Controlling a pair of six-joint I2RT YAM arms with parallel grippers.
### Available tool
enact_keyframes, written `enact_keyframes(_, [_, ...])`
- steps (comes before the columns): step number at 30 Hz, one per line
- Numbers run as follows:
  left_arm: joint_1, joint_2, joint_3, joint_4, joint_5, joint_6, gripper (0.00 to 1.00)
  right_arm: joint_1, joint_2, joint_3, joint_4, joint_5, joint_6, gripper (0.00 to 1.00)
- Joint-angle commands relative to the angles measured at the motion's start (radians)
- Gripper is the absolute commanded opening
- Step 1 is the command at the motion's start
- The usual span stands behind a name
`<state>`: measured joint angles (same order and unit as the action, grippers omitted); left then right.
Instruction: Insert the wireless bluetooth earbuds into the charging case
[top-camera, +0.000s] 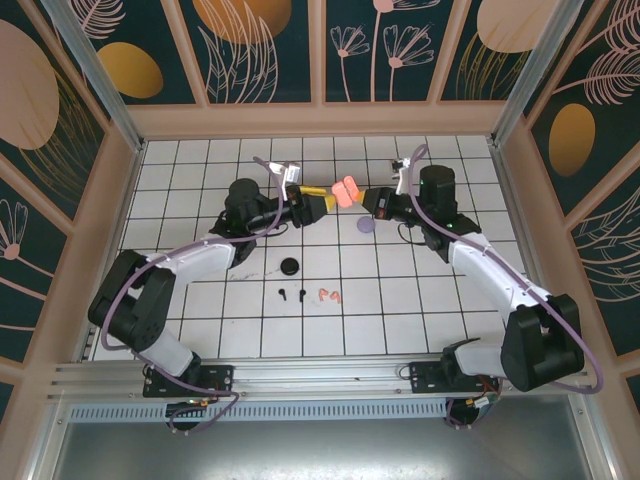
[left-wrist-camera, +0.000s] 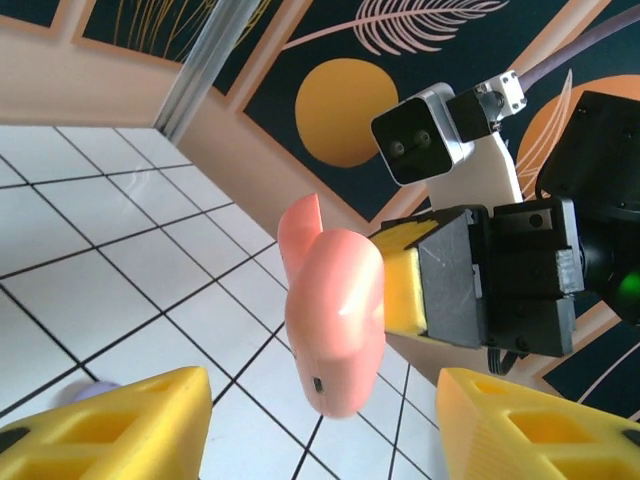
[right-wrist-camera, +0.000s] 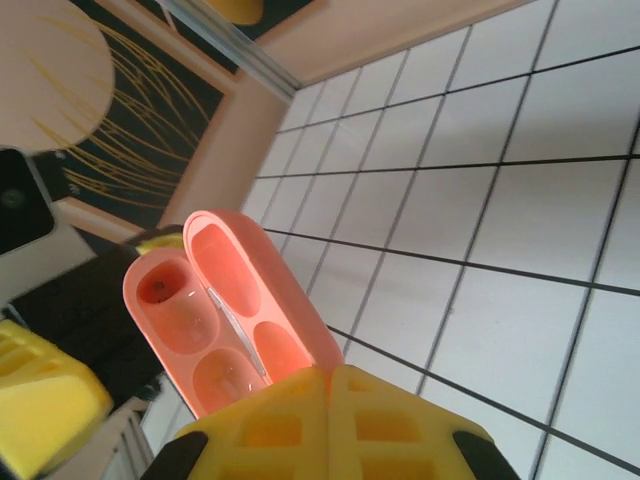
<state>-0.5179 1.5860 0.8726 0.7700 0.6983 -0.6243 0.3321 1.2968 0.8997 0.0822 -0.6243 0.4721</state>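
- Right end effector (right-wrist-camera: 330, 405): clamped on one end of the pink case (right-wrist-camera: 225, 310) and holding it in the air above the table (top-camera: 400, 320). The lid stands open and both wells face the wrist camera. This hold probably serves to steady the case and offer it to the other arm.
- Left end effector (top-camera: 322, 206): fingers (left-wrist-camera: 130, 425) spread wide on either side of the case, touching nothing and carrying nothing. Judged free to take the case.
- Pink earbuds (top-camera: 330, 296): lying loose on the table toward the near edge, well apart from the raised case. The wells look empty, so neither earbud is seated yet.
- Black earbuds (top-camera: 291, 295): just beside the pink pair, near the black case (top-camera: 290, 266).
- Lavender case (top-camera: 366, 226): on the table below the two end effectors.
- Next move, as judged: the left end effector closes on the raised case, and the right one lets go.
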Motion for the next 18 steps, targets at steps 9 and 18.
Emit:
enact_keyframes(9, [0.044, 0.001, 0.39, -0.853, 0.159, 0.601, 0.7, -0.008, 0.025, 0.189, -0.359, 0.06, -0.363, 0.0])
enact_keyframes(18, [0.044, 0.154, 0.684, -1.327, 0.268, 0.895, 0.71, -0.003, 0.041, 0.277, -0.519, 0.041, -0.485, 0.0])
